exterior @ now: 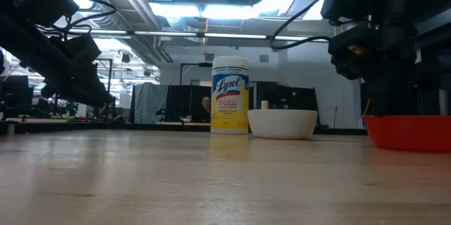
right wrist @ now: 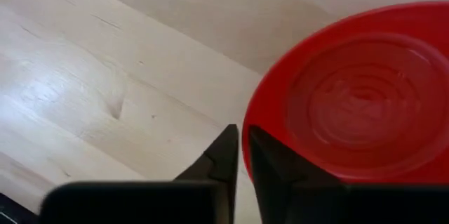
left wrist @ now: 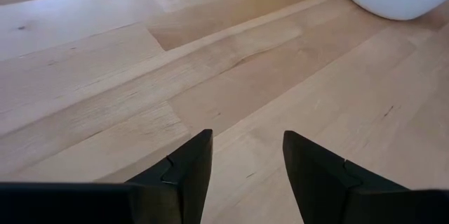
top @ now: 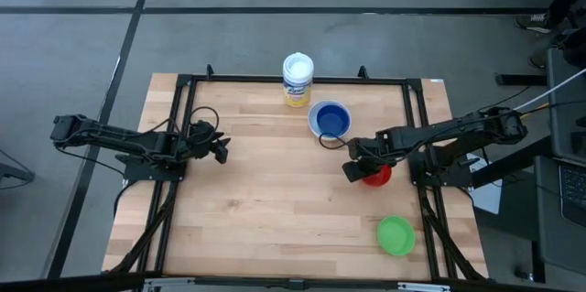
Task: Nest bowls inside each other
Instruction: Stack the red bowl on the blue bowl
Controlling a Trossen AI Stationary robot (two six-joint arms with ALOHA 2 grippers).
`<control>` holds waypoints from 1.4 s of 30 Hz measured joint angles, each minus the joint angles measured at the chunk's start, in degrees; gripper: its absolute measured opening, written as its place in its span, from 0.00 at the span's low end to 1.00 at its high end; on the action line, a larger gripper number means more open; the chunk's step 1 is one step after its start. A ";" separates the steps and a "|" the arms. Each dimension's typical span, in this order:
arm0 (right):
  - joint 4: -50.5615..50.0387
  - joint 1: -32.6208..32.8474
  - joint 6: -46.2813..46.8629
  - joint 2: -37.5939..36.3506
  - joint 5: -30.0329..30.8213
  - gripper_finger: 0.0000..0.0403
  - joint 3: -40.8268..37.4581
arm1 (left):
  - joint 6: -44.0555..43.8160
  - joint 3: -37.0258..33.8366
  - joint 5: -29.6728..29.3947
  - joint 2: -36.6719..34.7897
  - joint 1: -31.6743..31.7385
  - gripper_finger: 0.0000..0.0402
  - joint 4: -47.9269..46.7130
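A red bowl (top: pixel 379 177) sits upright on the wooden table near its right side, and my right gripper (right wrist: pixel 243 134) is shut on it at the side facing the table's left. A white bowl (top: pixel 330 120) with a dark blue bowl (top: pixel 331 116) inside it stands farther back. A green bowl (top: pixel 396 235) rests on the table near the front right. My left gripper (left wrist: pixel 247 154) hovers open over bare wood at the table's left (top: pixel 220 148), holding nothing. My right gripper pinches the red bowl's rim (right wrist: pixel 245 155) at the side toward the table's left. One finger (right wrist: pixel 223 155) is outside the wall and the other (right wrist: pixel 275 164) is inside the bowl. The fingers come from above, pointing steeply down. The bowl's base is on the table (exterior: pixel 409 140).
A white-lidded cylindrical container with a yellow label (top: pixel 298 79) stands at the far edge, just behind the white bowl. A black frame (top: pixel 183 109) runs along the table's sides. The middle and front left of the table show bare wood (top: pixel 275 219).
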 joint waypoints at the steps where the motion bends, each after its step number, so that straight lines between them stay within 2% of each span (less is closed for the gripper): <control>1: 0.32 0.00 -0.26 0.00 -0.28 0.07 0.00 | 0.02 0.00 0.02 0.02 -0.02 0.43 0.00; 6: 0.99 0.00 -1.45 0.00 -1.03 0.07 0.00 | 0.07 0.00 -0.10 0.00 0.00 0.43 -0.01; 14: 1.05 0.00 -1.47 0.00 -0.52 0.25 -0.25 | 0.51 0.01 -0.43 0.00 -0.01 0.43 -0.13; 17: 1.03 0.00 -1.15 0.00 -0.78 0.27 -1.53 | 0.52 0.00 -0.64 0.00 -0.02 0.43 -0.13; 20: 2.54 0.00 -0.29 0.00 -2.57 0.22 -3.48 | 0.52 0.00 -0.69 0.00 -0.02 0.43 -0.24; 25: 5.93 0.00 1.04 -0.22 -4.27 0.04 -5.23 | 0.49 0.00 -0.70 0.00 -0.02 0.43 -0.66; 31: 6.26 -1.70 -1.46 0.04 -0.61 0.01 -1.65 | 0.46 0.00 -0.70 0.02 0.00 0.43 -0.87; 42: 0.92 -11.22 -14.89 0.25 3.54 0.00 15.98 | 0.28 0.00 -0.70 0.00 -0.02 0.43 -0.86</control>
